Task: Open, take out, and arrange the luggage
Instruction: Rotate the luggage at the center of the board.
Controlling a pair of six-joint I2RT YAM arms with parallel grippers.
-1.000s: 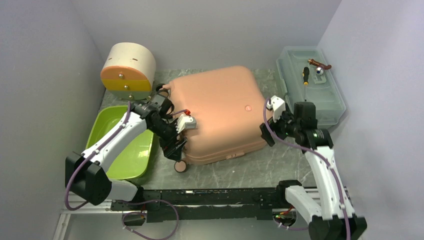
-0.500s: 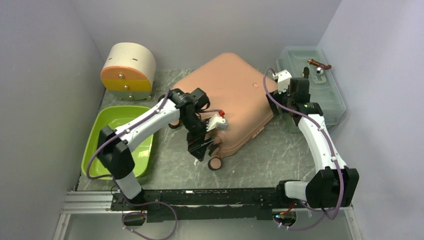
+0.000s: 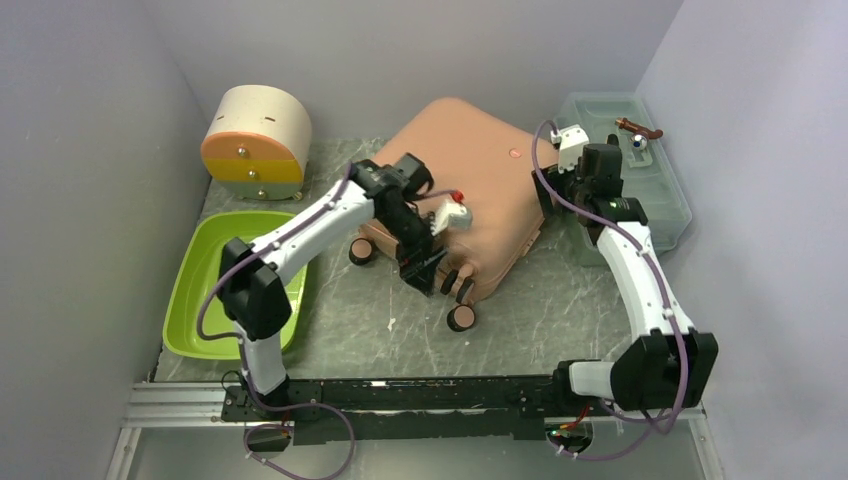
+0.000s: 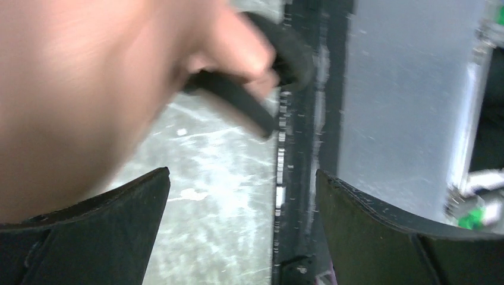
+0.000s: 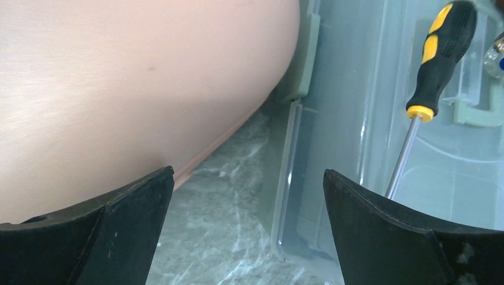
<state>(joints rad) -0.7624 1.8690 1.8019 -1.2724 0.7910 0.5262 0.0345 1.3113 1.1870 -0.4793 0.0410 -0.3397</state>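
The salmon-pink luggage [image 3: 470, 190] lies closed and turned diagonally in the middle of the table, its dark wheels [image 3: 461, 318] toward the near side. My left gripper [image 3: 424, 268] is open at the luggage's near wheel edge. In the left wrist view the gripper [image 4: 241, 196] holds nothing; the blurred luggage [image 4: 89, 89] lies against its left finger, with a wheel [image 4: 238, 101] ahead. My right gripper [image 3: 552, 200] is open at the luggage's right edge. In the right wrist view the gripper [image 5: 246, 190] is empty, with the luggage [image 5: 131, 77] at its left finger.
A translucent toolbox [image 3: 655, 205] stands at the right with a yellow-black screwdriver [image 3: 612, 150] on its lid, close to my right gripper; the screwdriver also shows in the right wrist view [image 5: 440, 53]. A green tray [image 3: 240, 290] lies at the left. A cream drawer box [image 3: 257, 135] stands back left.
The luggage has turned counterclockwise, its wheel end swinging right. My left arm followed it to the right; my right arm moved toward the back along its right edge.
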